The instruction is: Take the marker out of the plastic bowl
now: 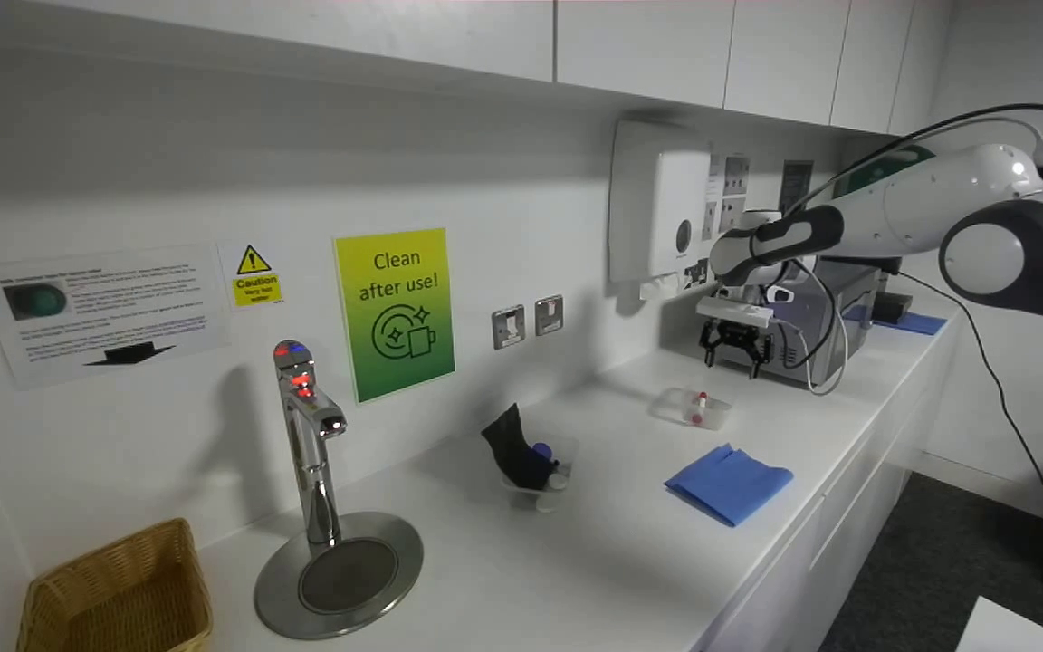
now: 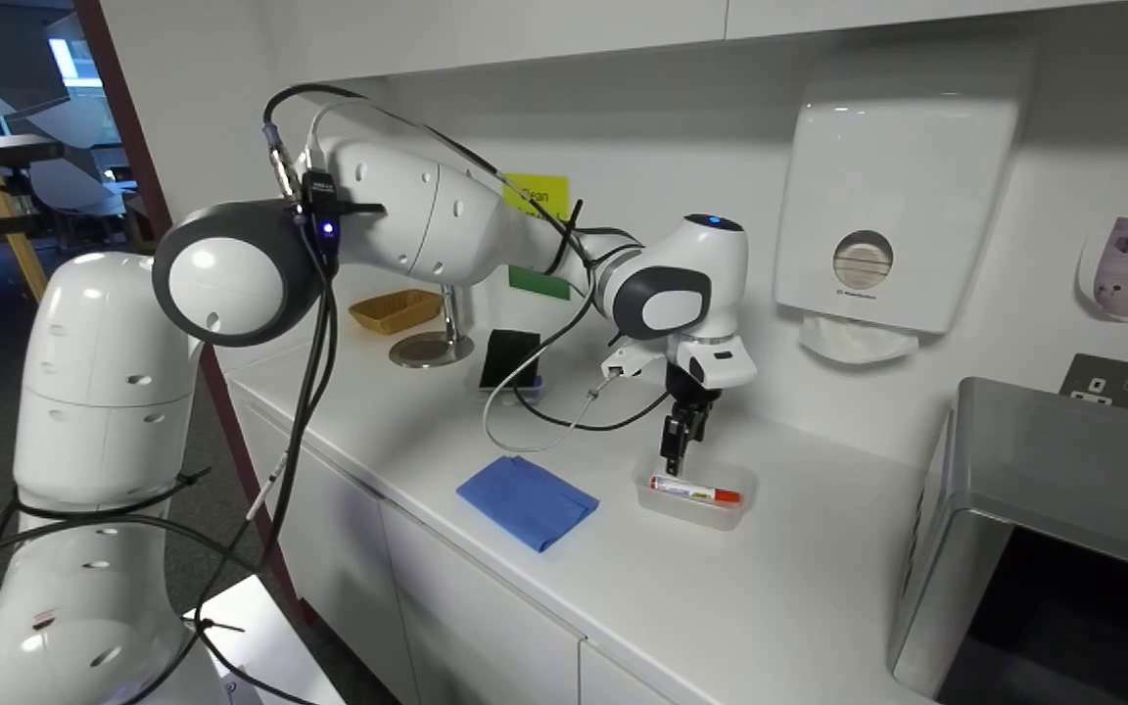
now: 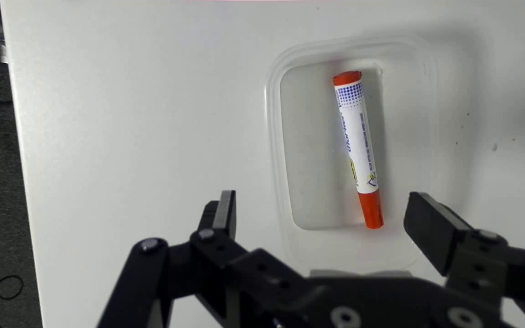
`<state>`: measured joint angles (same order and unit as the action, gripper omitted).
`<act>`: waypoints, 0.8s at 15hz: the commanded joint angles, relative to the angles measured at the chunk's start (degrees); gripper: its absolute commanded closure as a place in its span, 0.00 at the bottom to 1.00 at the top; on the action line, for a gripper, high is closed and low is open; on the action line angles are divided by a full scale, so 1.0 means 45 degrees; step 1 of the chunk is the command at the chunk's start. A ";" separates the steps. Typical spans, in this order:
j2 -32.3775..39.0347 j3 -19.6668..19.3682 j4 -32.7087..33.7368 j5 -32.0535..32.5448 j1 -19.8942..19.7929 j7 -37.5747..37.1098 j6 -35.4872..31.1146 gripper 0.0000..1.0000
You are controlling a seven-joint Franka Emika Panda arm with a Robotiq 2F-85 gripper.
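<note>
The marker [image 3: 359, 148] has a white body with red ends and lies slanted in the clear plastic bowl [image 3: 312, 155]. In both exterior views the marker [image 1: 697, 418] [image 2: 694, 490] shows inside the bowl [image 1: 669, 405] [image 2: 686, 511] on the white counter. My gripper [image 3: 321, 196] is open, with nothing between its fingers. In the wrist view the marker's near red end lies ahead of the gap between the fingers, closer to the right finger. In both exterior views the gripper [image 1: 732, 368] [image 2: 672, 466] hangs fingers down above the bowl, apart from the marker.
A folded blue cloth [image 1: 729, 484] [image 2: 528, 501] lies near the counter's front edge. Another clear container with a black object [image 1: 519, 453] stands towards the tap [image 1: 309, 453]. A grey appliance [image 2: 1054, 509] and a wall paper dispenser [image 2: 902, 186] are near the arm.
</note>
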<state>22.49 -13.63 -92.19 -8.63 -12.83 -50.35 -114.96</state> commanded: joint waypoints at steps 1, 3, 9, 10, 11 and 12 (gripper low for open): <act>0.0547 0.0125 0.1019 -0.0152 -0.0048 0.0380 0.0883 0.00; 0.0570 0.0123 0.1023 0.0092 0.0063 0.0308 0.1014 0.00; 0.0565 0.0106 0.0653 0.0012 0.0133 0.0092 0.0497 0.00; 0.0565 0.0106 0.0658 0.0013 0.0133 0.0093 0.0498 0.00; 0.0565 0.0106 0.0660 0.0013 0.0133 0.0092 0.0498 0.00; 0.0565 0.0106 0.0661 0.0014 0.0133 0.0092 0.0498 0.00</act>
<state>24.89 -12.88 -89.52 -8.43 -12.38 -50.07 -112.98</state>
